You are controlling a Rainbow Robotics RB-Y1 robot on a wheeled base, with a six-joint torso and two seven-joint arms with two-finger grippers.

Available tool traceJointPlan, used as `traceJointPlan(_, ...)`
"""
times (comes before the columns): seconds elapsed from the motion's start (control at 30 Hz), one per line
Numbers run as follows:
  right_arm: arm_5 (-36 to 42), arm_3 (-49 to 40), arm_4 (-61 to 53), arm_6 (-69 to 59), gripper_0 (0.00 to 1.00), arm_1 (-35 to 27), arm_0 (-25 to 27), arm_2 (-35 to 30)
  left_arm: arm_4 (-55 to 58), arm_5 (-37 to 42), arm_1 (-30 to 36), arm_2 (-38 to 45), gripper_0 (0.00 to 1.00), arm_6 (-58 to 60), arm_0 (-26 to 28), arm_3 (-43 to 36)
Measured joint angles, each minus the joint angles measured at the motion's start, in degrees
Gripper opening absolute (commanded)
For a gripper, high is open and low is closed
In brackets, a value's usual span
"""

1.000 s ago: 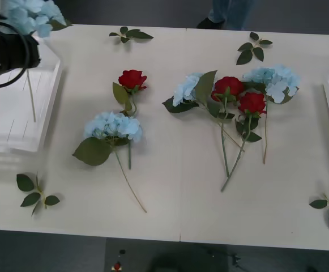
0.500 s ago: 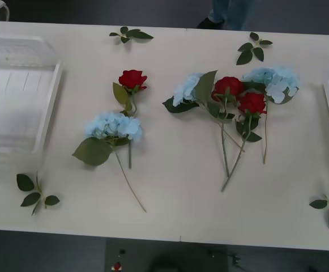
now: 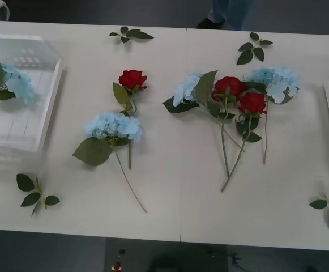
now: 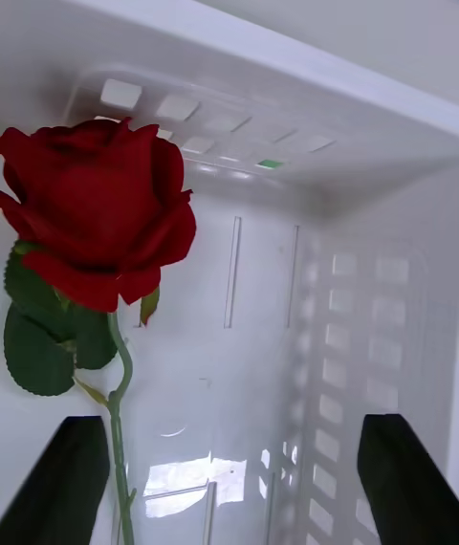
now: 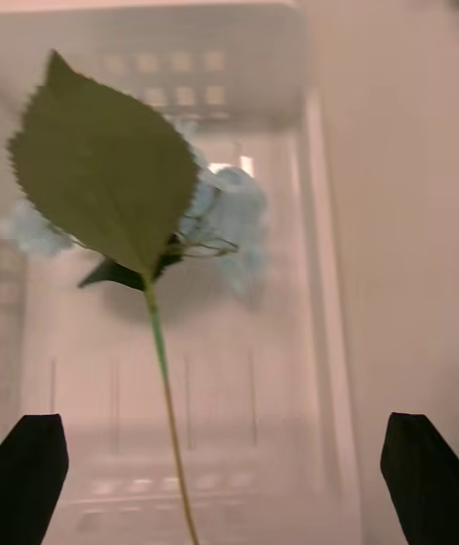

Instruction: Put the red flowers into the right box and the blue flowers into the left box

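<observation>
Showing no legible writing, left box (image 3: pixel 45 96) holds blue flower (image 3: pixel 18 85).

The front camera is looking forward and down over the whole table (image 3: pixel 170 187). Each wrist camera is peering close into a box: the left box (image 5: pixel 320 220), shared with the front view (image 3: pixel 50 96), and the right box (image 4: pixel 287 115).

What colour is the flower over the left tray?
Pale blue, a fluffy cluster behind its large green leaf; the left wrist view shows it best.
</observation>
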Motion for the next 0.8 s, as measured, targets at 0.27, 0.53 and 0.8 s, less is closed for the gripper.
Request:
traceJointPlan(0.27,1.72,-3.21,-8.08,0.01,1.0,-0.01,0.01,1.31,0.74,12.1,-5.8,-1.29,1.0,5.78,-1.22,-15.72)
traceJointPlan(0.53,8.15,-15.22,-21.81,0.0,1.0,-0.37,1.03,1.3,-9.45,13.07,-11.29,-19.06,1.0,18.52,-9.62,-17.9)
traceJointPlan(0.8,13.38,-20.42,-31.2,-11.1,1.0,-0.25,1.11,1.31,-27.55,13.07,-19.85,-30.32,1.0,32.57,-10.79,-16.08)
